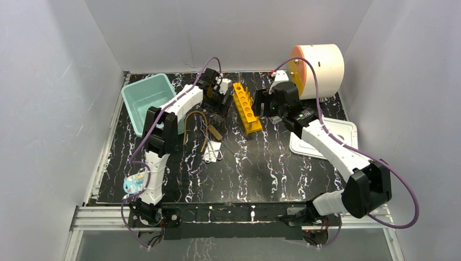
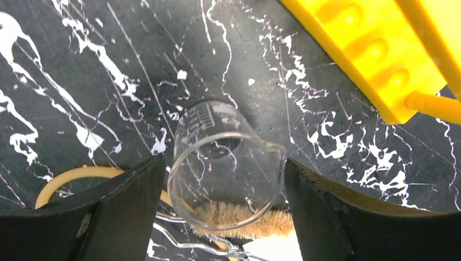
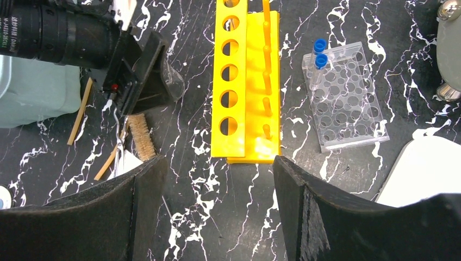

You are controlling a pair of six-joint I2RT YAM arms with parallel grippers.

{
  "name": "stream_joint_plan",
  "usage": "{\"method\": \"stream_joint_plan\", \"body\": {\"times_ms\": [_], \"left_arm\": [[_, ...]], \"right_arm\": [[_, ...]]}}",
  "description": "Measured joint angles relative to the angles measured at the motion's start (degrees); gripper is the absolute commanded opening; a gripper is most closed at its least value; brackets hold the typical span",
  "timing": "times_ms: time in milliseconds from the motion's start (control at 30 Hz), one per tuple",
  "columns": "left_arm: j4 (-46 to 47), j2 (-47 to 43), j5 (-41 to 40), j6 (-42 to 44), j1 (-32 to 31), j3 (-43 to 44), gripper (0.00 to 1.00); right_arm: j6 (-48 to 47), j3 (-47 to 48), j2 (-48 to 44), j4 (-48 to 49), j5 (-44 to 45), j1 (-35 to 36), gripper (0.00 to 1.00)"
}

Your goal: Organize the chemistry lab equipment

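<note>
Beaker [image 2: 225,163] sits inside the spread left gripper [image 2: 223,166], centre of the left wrist view.
Neither finger visibly touches it; yellow rack [image 2: 369,49] lies at upper right. Right gripper [image 3: 218,163] hangs wide apart over that rack's lower end.

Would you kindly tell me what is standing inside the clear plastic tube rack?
Two blue-capped tubes stand in holes at one corner of the clear plastic tube rack; its other holes look empty. The caps cover the tubes' insides, so any contents cannot be seen.
</note>
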Motion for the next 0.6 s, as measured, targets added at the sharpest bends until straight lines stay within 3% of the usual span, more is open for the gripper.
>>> {"method": "stream_joint_plan", "body": {"times_ms": [100, 400, 600], "left_arm": [[3.13, -0.02, -1.33, 0.17, -1.03, -0.9, 0.72], [7.41, -0.04, -4.02, 0.87, -2.08, -2.71, 0.39], [7.17, -0.48, -5.77, 0.5, -2.08, -2.86, 0.32]], "right_arm": [[0.0, 0.0, 0.0, -0.04, -0.5, 0.0, 0.8], [-0.04, 0.0, -0.02, -0.92, -0.81, 0.0, 0.8], [-0.09, 0.0, -0.57, -1.03, -0.83, 0.0, 0.8]]}}
